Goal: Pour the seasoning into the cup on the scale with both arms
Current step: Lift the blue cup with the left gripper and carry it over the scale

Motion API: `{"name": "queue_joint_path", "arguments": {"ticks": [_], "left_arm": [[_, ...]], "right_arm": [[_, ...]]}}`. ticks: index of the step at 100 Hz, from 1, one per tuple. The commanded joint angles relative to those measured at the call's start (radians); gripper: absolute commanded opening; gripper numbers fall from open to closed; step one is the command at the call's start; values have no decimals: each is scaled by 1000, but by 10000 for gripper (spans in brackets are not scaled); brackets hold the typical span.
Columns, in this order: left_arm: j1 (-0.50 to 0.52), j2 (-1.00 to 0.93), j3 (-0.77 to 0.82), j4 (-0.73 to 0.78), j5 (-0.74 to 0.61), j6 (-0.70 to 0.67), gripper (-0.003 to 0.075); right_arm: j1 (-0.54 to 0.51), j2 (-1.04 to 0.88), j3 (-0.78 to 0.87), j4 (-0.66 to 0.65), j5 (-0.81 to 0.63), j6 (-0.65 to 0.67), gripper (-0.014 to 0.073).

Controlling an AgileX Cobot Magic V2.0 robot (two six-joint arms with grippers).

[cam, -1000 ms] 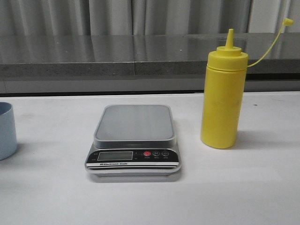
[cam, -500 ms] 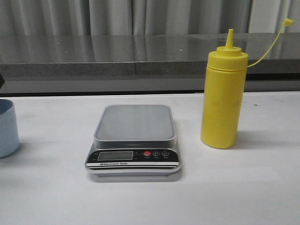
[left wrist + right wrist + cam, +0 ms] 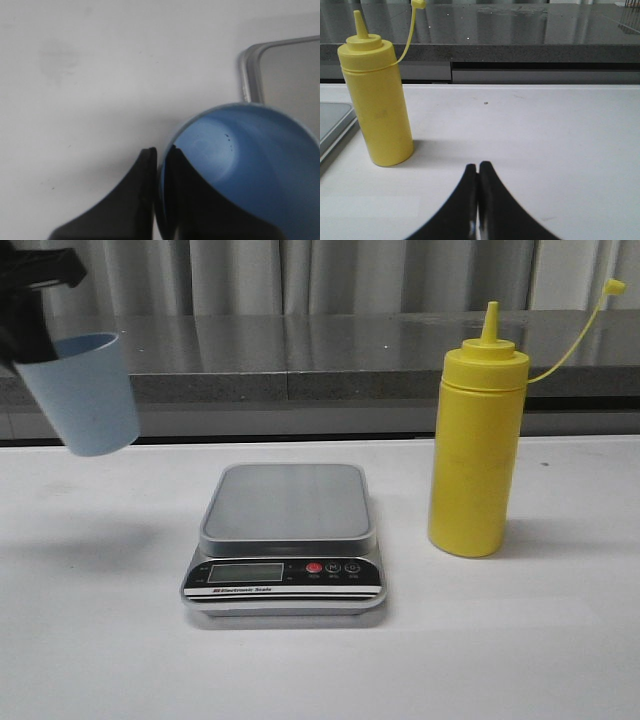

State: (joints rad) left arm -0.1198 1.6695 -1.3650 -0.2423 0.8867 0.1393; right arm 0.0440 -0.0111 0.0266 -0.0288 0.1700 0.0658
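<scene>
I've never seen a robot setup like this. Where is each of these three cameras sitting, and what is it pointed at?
Front view: looks forward over the table at the scale, the yellow bottle and the blue cup lifted in the left claw.
Left wrist view: rides on the left arm, looking down into the cup; the left claw pinches its rim.
Right wrist view: rides low on the right arm, looking across the table at the bottle; the right claw is shut and empty.
Shared: all three show part of the scale.
</scene>
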Motion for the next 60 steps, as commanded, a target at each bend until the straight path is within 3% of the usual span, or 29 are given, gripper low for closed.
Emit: {"name": "queue_joint_path", "arguments": {"ticks": [1,37,60], "left_arm": [[-43,-27,-81,-27,11,1,-20],[-228,123,-261,-20,73,-25,-20],[-332,218,-355,102,74,-104,-20]], "right_arm": [[-5,-19,-16,-9,-85,-8,-68],[-5,-19,-16,-9,-85,-8,-68],[-5,-19,-16,-9,-85,-8,-68]]}}
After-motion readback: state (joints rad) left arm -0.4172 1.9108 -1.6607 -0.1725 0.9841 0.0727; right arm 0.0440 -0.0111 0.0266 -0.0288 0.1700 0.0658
